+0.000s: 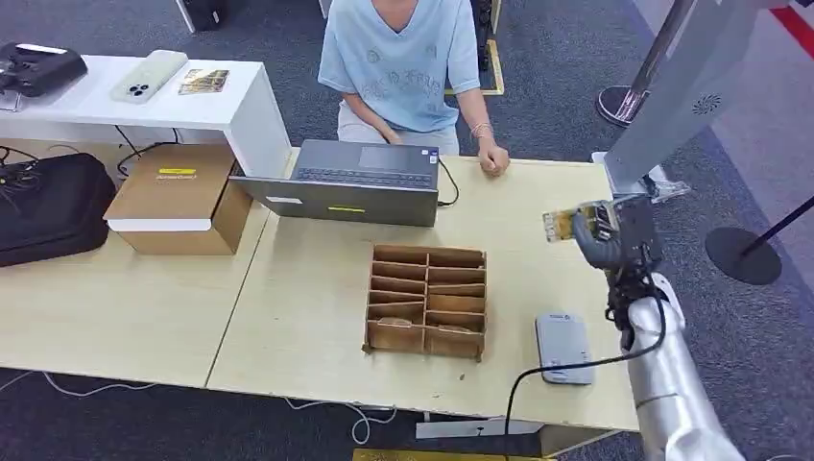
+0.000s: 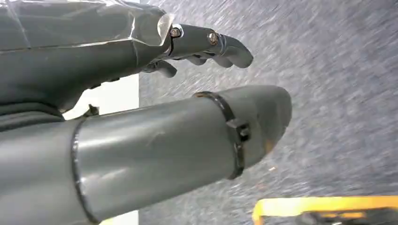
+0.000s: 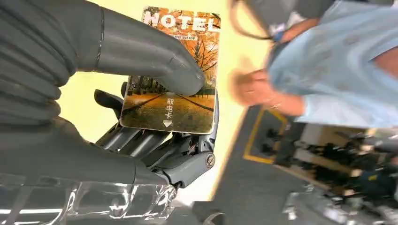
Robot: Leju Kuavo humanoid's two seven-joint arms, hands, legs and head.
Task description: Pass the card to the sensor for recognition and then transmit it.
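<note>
A hotel key card [image 3: 176,75], printed with an autumn avenue and the word HOTEL, sits pinched in my right hand [image 1: 614,230], my thumb [image 3: 155,56] pressed on its face and my darker fingers [image 3: 141,140] backing it from behind; in the head view the card [image 1: 562,224] sticks out from the hand toward the middle of the table, raised above the wooden tabletop [image 1: 307,317] near its right edge. Below and nearer to me, the grey card sensor [image 1: 562,347] lies flat on the table with a black cable from my right arm passing across it, well apart from the held card. To its left stands an open wooden organiser [image 1: 426,300] divided into slots. Beyond that, a laptop [image 1: 360,181] rests open at the far edge, and a person in a light blue shirt [image 1: 403,58] sits behind it with one hand [image 1: 493,158] on the table. My left hand [image 2: 202,47] hangs over grey carpet, its fingers loosely curled with nothing in them and the thumb apart from them. A cardboard box [image 1: 178,197] and a black bag [image 1: 48,206] sit on the table's left side
</note>
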